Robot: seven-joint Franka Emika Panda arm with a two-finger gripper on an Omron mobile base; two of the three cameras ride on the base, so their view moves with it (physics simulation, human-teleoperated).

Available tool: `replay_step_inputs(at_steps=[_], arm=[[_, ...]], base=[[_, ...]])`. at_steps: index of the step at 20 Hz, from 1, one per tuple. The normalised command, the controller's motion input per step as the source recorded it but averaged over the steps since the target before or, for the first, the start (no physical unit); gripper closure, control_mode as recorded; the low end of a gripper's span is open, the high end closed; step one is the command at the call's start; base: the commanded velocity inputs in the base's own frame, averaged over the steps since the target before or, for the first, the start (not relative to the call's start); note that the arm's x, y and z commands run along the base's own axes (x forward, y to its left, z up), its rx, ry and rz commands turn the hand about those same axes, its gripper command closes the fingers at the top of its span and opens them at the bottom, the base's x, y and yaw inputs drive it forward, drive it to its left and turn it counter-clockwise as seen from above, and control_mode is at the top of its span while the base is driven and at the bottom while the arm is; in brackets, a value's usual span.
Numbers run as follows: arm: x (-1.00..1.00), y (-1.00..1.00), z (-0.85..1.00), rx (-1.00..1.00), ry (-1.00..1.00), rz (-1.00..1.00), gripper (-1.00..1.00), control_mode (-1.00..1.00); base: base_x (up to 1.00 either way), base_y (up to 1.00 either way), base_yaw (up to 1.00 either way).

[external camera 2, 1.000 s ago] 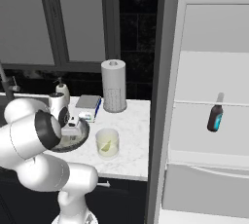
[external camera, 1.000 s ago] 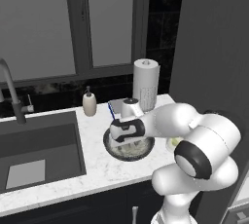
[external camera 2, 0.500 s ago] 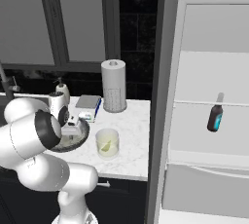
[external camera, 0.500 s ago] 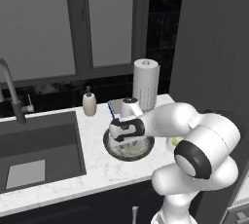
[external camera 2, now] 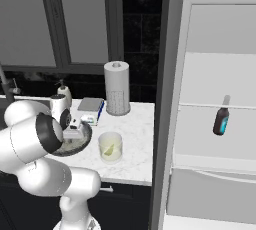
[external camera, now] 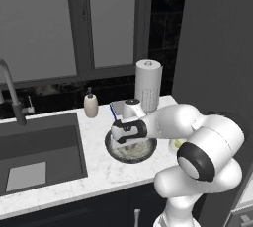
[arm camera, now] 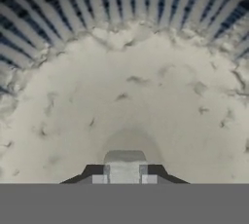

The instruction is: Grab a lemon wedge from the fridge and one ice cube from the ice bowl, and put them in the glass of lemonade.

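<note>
The tool (arm camera: 124,179) sits low in the ice bowl (external camera: 112,149), jaws pinched on a pale ice cube (arm camera: 124,164) — the glass of lemonade (external camera 2: 110,146) waits just beside the bowl, toward the surface's fridge-side edge.

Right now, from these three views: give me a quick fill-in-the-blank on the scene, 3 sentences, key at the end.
1. The gripper is down inside the ice ____.
2. The glass of lemonade already has the lemon ____ in it.
3. A dark bottle stands on a shelf of the open ____.

Missing words: bowl; wedge; fridge
</note>
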Motion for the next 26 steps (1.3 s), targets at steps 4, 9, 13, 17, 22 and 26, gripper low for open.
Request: replay_step_inputs(at_steps=[4, 9, 13, 17, 22, 26], arm=[[0.00, 0.00, 0.20, 0.01, 0.00, 0.01, 1.00, -1.00], [-0.03, -0.01, 0.40, 0.08, 0.00, 0.00, 1.00, -1.00], [-0.06, -0.07, 0.28, 0.08, 0.00, 0.00, 1.00, -1.00], [-0.09, 0.00, 0.21, 0.02, 0.00, 0.00, 1.00, -1.00], [-0.33, -0.04, 0.17, 0.00, -0.03, 0.00, 1.00, -1.00], [-0.16, -0.21, 0.56, -0.24, 0.05, 0.00, 1.00, -1.00]], base=[[0.00, 0.00, 0.00], [0.00, 0.00, 0.00], [0.00, 0.00, 0.00], [0.00, 0.00, 0.00], [0.00, 0.00, 0.00], [0.00, 0.00, 0.00]])
